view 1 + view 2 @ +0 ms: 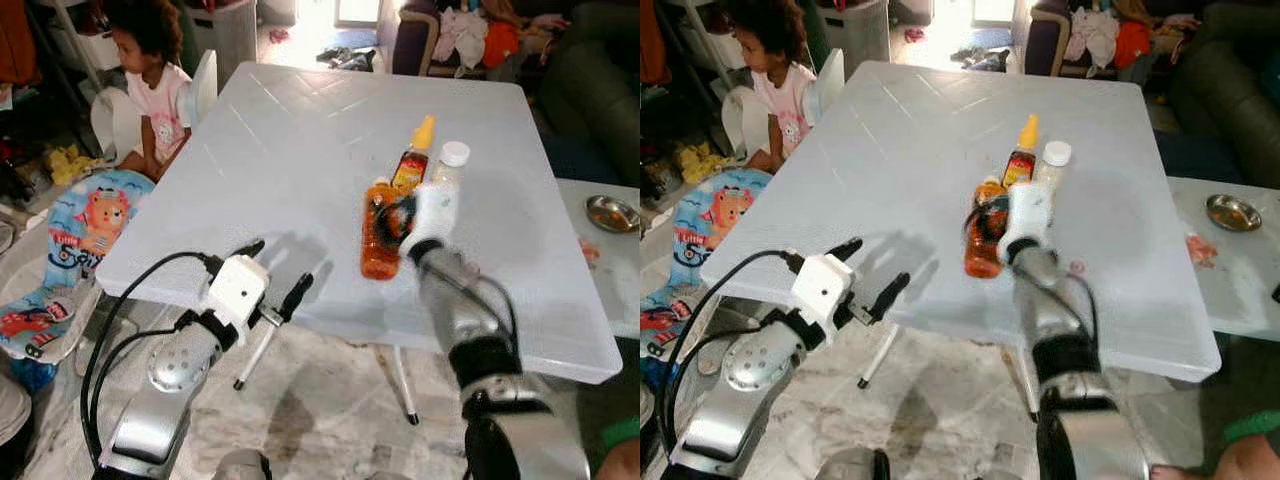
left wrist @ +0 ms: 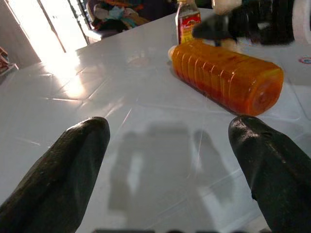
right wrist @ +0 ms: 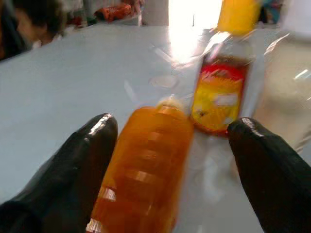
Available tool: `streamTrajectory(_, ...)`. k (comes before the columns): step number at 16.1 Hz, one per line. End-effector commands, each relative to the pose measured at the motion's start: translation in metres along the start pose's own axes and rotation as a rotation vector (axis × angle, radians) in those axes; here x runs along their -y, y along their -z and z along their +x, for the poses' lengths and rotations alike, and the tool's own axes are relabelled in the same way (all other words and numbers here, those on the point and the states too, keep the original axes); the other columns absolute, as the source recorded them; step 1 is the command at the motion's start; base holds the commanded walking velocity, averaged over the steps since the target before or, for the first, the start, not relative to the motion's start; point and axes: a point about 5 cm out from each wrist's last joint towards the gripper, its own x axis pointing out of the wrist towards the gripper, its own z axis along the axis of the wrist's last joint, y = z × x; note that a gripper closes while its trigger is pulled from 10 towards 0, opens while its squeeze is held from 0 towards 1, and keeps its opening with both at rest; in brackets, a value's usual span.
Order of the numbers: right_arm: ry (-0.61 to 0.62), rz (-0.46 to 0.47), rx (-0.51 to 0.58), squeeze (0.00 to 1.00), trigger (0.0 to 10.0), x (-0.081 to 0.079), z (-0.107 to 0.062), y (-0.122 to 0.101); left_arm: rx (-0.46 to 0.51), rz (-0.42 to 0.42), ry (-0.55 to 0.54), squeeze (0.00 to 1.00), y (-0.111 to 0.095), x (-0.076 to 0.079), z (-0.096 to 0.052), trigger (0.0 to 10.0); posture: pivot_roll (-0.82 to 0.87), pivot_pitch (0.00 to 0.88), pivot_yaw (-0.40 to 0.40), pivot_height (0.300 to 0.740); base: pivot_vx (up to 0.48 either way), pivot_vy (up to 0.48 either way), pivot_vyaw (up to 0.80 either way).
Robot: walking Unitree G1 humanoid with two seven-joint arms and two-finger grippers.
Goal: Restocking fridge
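Observation:
An orange bottle (image 1: 378, 245) lies on its side on the white table (image 1: 290, 140). Just behind it stand a sauce bottle with a yellow cap (image 1: 413, 158) and a clear bottle with a white cap (image 1: 449, 168). My right gripper (image 1: 392, 222) hovers over the orange bottle (image 3: 146, 179), open, one finger on each side of it. My left gripper (image 1: 275, 270) is open at the table's front edge, a short way left of the orange bottle (image 2: 226, 77), with nothing between its fingers.
A child (image 1: 150, 85) sits at the table's far left corner beside a colourful baby seat (image 1: 80, 235). To the right is a second table (image 1: 600, 260) with a metal bowl (image 1: 612, 212). A sofa with clothes (image 1: 470, 35) is behind.

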Motion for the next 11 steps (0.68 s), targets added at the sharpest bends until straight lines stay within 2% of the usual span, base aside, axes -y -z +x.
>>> streamTrajectory(1,0.013,0.067,-0.037,1.00,10.0,0.002,0.008,-0.008,-0.002,0.019,0.029,0.00,0.000,0.002,0.001,10.0,0.07,0.000,-0.008,0.740,0.000,0.000,0.00)
streamTrajectory(4,-0.007,0.126,-0.081,1.00,10.0,-0.005,0.014,-0.016,-0.004,0.028,0.046,0.00,0.000,0.002,0.000,10.0,0.07,0.003,-0.006,0.740,0.000,0.000,0.00)
streamTrajectory(5,-0.024,0.140,-0.098,0.93,10.0,-0.008,0.014,-0.014,-0.005,0.029,0.050,0.00,0.000,0.002,0.000,10.0,0.07,0.003,-0.005,0.740,0.000,0.000,0.00)
streamTrajectory(6,-0.057,0.149,-0.132,0.00,10.0,-0.013,0.014,-0.009,-0.007,0.033,0.058,0.00,0.000,0.003,0.000,10.0,0.07,0.005,-0.004,0.740,0.000,0.000,0.00)
streamTrajectory(9,-0.103,0.214,-0.237,0.00,10.0,-0.025,0.015,0.000,-0.013,0.038,0.076,0.00,0.001,0.004,-0.001,10.0,0.08,0.009,-0.002,0.740,0.000,0.000,0.00)
streamTrajectory(11,-0.069,0.277,-0.333,0.00,10.0,-0.023,0.013,0.011,-0.018,0.038,0.088,0.00,0.001,0.005,-0.001,10.0,0.08,0.010,-0.005,0.740,0.000,0.000,0.00)
